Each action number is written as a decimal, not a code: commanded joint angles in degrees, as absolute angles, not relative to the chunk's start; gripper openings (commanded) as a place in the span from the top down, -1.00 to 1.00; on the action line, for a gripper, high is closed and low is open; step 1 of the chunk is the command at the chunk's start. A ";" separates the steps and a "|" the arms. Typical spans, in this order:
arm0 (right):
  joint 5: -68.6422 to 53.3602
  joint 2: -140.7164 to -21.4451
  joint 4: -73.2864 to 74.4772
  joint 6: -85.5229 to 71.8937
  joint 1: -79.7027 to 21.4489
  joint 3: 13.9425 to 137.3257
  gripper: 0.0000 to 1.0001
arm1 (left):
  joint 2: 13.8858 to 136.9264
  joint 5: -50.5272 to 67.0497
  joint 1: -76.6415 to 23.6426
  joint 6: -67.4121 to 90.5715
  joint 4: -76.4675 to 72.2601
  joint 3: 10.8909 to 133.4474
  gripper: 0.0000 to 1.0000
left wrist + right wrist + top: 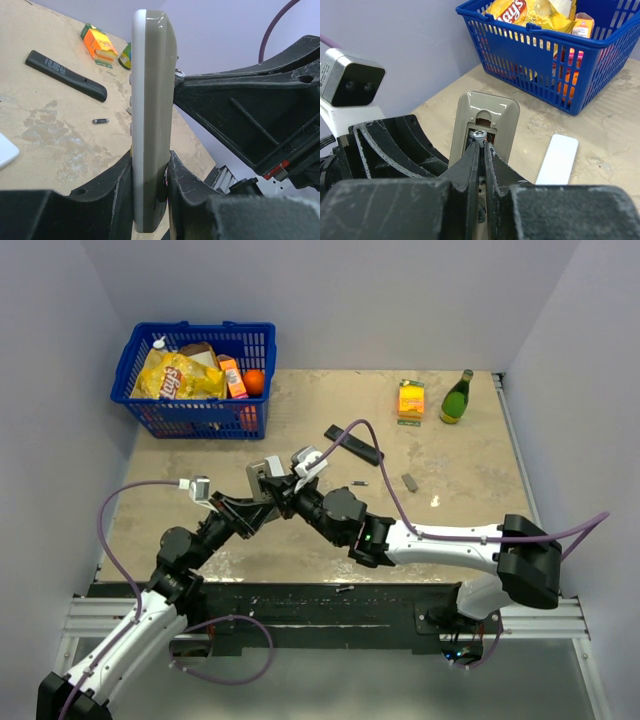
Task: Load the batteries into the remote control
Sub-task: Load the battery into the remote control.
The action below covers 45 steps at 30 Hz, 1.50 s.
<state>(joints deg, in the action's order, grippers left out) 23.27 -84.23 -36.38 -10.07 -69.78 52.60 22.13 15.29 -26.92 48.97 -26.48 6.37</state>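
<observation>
My left gripper (150, 167) is shut on the lower end of a beige remote control (150, 100) and holds it upright above the table. From the right wrist view the remote (487, 111) shows its open battery bay. My right gripper (482, 148) is shut on a battery (480, 134), whose silvery end shows at the fingertips inside the bay. In the top view both grippers meet at the remote (268, 472) left of the table's middle. A loose battery (359, 483) (100, 120) lies on the table further right.
A black remote (352, 444) (65, 75) lies behind the grippers. A flat white piece (558, 159) lies on the table near the blue basket (200, 328) of groceries at the back left. An orange box (411, 399) and a green bottle (457, 398) stand at the back right.
</observation>
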 commanded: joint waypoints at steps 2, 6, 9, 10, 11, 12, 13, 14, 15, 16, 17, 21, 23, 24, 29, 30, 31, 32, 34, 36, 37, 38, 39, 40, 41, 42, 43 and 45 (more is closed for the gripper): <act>24.78 -84.37 -24.55 -14.40 -70.49 54.92 1.00 | 19.16 13.36 -26.98 49.31 -34.36 6.59 1.00; 25.05 -86.04 -17.59 -18.01 -70.58 57.92 1.00 | 20.38 13.88 -26.98 48.08 -36.91 7.29 1.00; 25.40 -88.15 -10.74 -20.82 -70.58 60.90 1.00 | 20.83 14.15 -26.98 47.02 -38.75 7.56 1.00; 25.84 -88.59 -9.50 -21.35 -70.66 61.52 1.00 | 20.66 13.98 -26.90 46.50 -39.37 7.65 1.00; 26.01 -89.20 -8.19 -22.14 -70.75 61.78 1.00 | 20.48 13.80 -27.07 45.54 -40.07 7.82 1.00; 26.02 -89.56 -7.83 -22.58 -70.84 61.79 1.00 | 20.13 13.54 -26.98 45.01 -40.43 7.91 1.00; 25.67 -89.91 -7.30 -22.85 -70.93 61.96 1.00 | 20.13 13.71 -26.98 44.30 -40.78 8.08 1.00; 25.23 -90.43 -5.12 -23.46 -70.93 63.01 1.00 | 20.30 13.97 -26.98 42.90 -41.04 8.87 1.00; 25.14 -91.57 -3.88 -23.81 -70.93 63.71 1.00 | 20.74 14.76 -26.98 42.11 -40.87 9.22 1.00; 24.96 -92.10 -2.74 -24.08 -71.01 64.33 1.00 | 20.83 15.20 -26.98 41.32 -40.70 9.66 1.00; 24.87 -92.46 -0.64 -24.69 -71.02 65.38 1.00 | 20.92 15.47 -27.07 40.09 -40.43 10.19 1.00; 24.61 -93.95 3.42 -25.75 -71.02 66.71 1.00 | 19.08 14.33 -26.98 36.22 -37.54 11.86 1.00; 23.30 -95.09 6.40 -26.27 -71.02 68.02 1.00 | 18.98 14.50 -27.07 34.11 -36.39 12.74 1.00; 22.07 -95.45 7.37 -26.54 -71.02 68.55 1.00 | 18.98 15.37 -26.98 33.67 -36.56 13.01 1.00; 20.83 -96.68 11.42 -27.77 -70.93 69.61 1.00 | 19.07 18.10 -26.98 31.12 -36.47 14.15 1.00; 20.83 -96.59 11.43 -27.77 -71.01 69.52 1.00 | 19.07 18.37 -26.98 31.03 -36.47 14.32 1.00; 20.22 -96.42 10.90 -27.77 -71.02 69.35 1.00 | 19.16 18.11 -26.98 31.55 -35.60 14.41 1.00; 19.95 -95.37 9.68 -27.69 -71.02 68.74 1.00 | 19.51 17.58 -26.98 31.99 -35.07 14.59 1.00; 18.47 -93.96 8.44 -27.07 -71.02 68.64 1.00 | 19.95 16.79 -26.98 33.13 -33.15 14.24 1.00; 18.02 -91.77 8.08 -26.55 -71.02 68.99 1.00 | 20.13 13.63 -26.98 34.27 -30.69 14.15 1.00; 17.76 -90.97 8.26 -26.02 -71.02 69.60 1.00 | 20.47 12.84 -26.90 34.80 -28.32 13.98 1.00; 17.93 -89.14 8.70 -25.84 -71.02 69.78 1.00 | 21.00 11.18 -26.98 35.33 -27.08 13.89 1.00; 18.02 -88.08 8.79 -25.67 -71.02 69.87 0.99 | 21.35 10.73 -26.98 35.77 -26.03 13.71 1.00; 18.37 -87.11 8.88 -25.32 -71.02 69.87 0.80 | 21.71 10.46 -26.98 36.47 -24.80 13.28 1.00; 18.72 -85.71 8.70 -25.23 -71.02 69.79 0.74 | 22.23 10.02 -26.98 36.91 -24.35 13.01 1.00; 18.98 -83.34 8.53 -24.96 -71.02 69.61 0.69 | 22.58 10.02 -26.90 37.26 -24.17 12.66 1.00; 19.07 -81.84 8.44 -24.44 -71.02 69.26 0.52 | 22.85 10.11 -26.98 37.70 -23.91 12.22 1.00; 21.44 -77.72 8.35 -23.73 -71.02 68.82 0.33 | 23.46 10.63 -26.98 37.88 -23.99 11.87 1.00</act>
<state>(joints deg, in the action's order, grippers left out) 21.61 -85.17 5.89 -25.26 -70.15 69.80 22.68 11.31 -27.00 35.73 -18.11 9.52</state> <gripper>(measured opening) 0.259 0.311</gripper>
